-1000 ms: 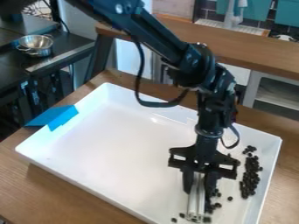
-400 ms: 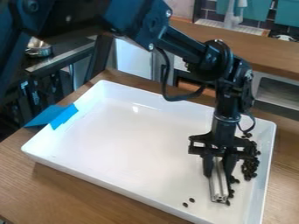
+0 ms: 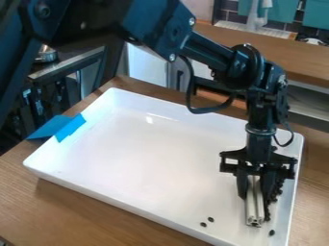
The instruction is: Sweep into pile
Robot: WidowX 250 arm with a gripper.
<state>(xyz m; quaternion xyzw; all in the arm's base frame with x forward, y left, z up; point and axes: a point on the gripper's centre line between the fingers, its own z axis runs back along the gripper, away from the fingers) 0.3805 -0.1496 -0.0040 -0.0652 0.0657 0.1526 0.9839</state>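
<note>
On the tray (image 3: pixel 147 158), R side as seen, the pincer (image 3: pixel 255 202) is closed on the bar (image 3: pixel 254 211), nr the beans (image 3: pixel 279 189). Sweep's prob. mostly done; next, get bar behind the strays (image 3: pixel 210 219) & push 'em in.

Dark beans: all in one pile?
No, two dark beans lie on the white tray, well apart from the cluster beside the pincer.

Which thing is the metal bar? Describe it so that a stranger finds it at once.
On the wooden table is a large white tray. Toward its lower right in the picture, the black gripper holds the metal bar: silvery, straight and grooved, unlike the small, dark, roundish beans near it.
</note>
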